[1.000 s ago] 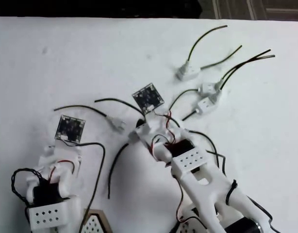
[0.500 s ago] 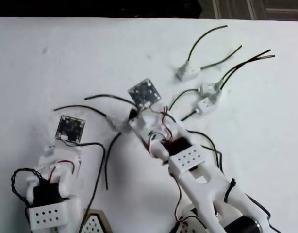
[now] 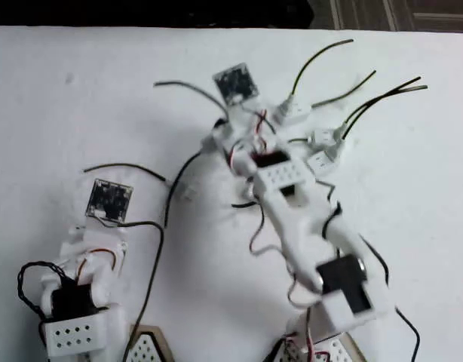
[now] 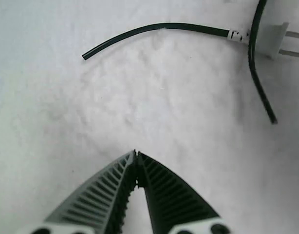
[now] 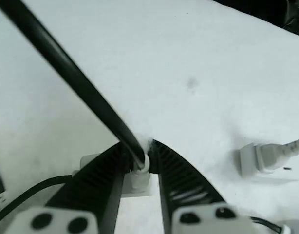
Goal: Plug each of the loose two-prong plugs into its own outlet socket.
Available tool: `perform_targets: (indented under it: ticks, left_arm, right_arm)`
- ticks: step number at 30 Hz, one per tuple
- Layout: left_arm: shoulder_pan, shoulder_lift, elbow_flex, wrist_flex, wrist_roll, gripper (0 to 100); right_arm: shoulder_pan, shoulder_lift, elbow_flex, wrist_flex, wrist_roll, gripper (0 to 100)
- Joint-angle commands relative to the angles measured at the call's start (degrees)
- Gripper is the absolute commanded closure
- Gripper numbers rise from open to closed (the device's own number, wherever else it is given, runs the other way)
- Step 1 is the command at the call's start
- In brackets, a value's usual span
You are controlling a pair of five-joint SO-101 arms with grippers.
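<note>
Carrying plug already in its socket to other joined pairs, by look of it. Right gripper fingers clamped on white plug, black cord running off it. Plug sits near cluster of outlet sockets, nearest other socket just beside. Left gripper fingers pressed together, empty (arm back at near edge). Second plug lies loose on surface. Next likely: set joined plug and socket down, let go.

the left arm and right arm are white printed plastic with black servos and thin red and black wires looping around. perforated white plates near the wrists. fingers are black and ribbed, screws at the base.
</note>
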Motion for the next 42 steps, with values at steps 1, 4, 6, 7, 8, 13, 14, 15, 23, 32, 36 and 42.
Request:
perform_targets:
  ticks: [1,4,6,7,8,13,14,15,23,32,36,42]
  left_arm:
    - [0.1,-0.3,-0.2,0.0,-0.5,98]
    - [0.1,-0.3,-0.2,0.0,-0.5,98]
    - [0.1,-0.3,-0.2,0.0,-0.5,98]
    - [0.1,-0.3,-0.2,0.0,-0.5,98]
    - [0.1,-0.3,-0.2,0.0,-0.5,98]
    - [0.1,-0.3,-0.2,0.2,-1.9,98]
    - [0.1,-0.3,-0.2,0.3,-2.9,98]
    - [0.1,-0.3,-0.2,0.3,-3.5,98]
    - [0.1,-0.3,-0.2,0.3,-3.7,98]
    - [-0.2,-0.3,-0.4,0.2,-3.6,98]
    - [-0.1,-0.3,-0.4,0.2,-3.6,98]
    - [0.0,-0.3,-0.4,0.2,-3.6,98]
  right_arm:
    - [3.2,6.2,-12.0,-1.5,-0.2,98.1]
    - [5.1,12.8,-19.6,-1.2,-0.2,98.1]
    - [6.2,17.2,-23.8,-1.2,-0.2,98.1]
    - [6.6,19.2,-25.5,-1.2,-0.2,98.0]
    - [6.9,20.9,-26.9,-1.1,-0.2,97.8]
    - [6.7,22.2,-28.7,4.2,-0.2,89.1]
    - [6.5,21.1,-28.7,6.0,-0.3,84.7]
    - [6.0,19.8,-28.7,8.2,-0.4,81.3]
    - [5.3,4.5,-28.3,28.3,-0.6,85.4]
    - [2.3,-8.0,-27.9,56.4,2.7,85.8]
    - [0.5,-12.5,-19.6,60.4,8.5,85.7]
    - [2.4,-17.2,-3.0,52.4,15.4,74.4]
